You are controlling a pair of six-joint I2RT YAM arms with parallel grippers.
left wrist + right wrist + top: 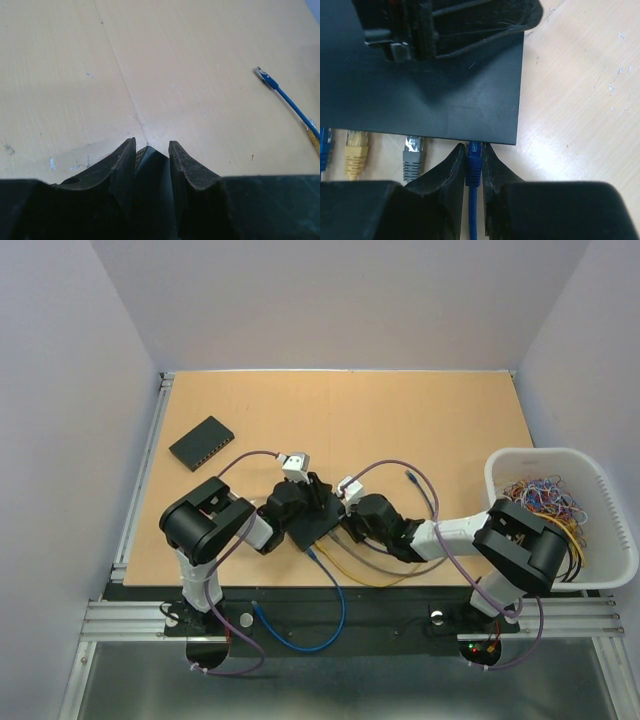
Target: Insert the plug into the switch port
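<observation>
1. My right end effector (473,148) pinches the blue plug (473,167), whose tip meets the port edge of the network switch (445,95); it is not visibly seated.
2. My left end effector (151,145) clamps the network switch; I judge the final push remains.

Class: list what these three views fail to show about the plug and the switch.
1. Right wrist: the ports are hidden under the switch's top, so whether the blue plug is seated cannot be told.
2. Top view: the port side is too small and dark to read.
3. Left wrist: only a sliver of switch shows between the fingers.
</observation>
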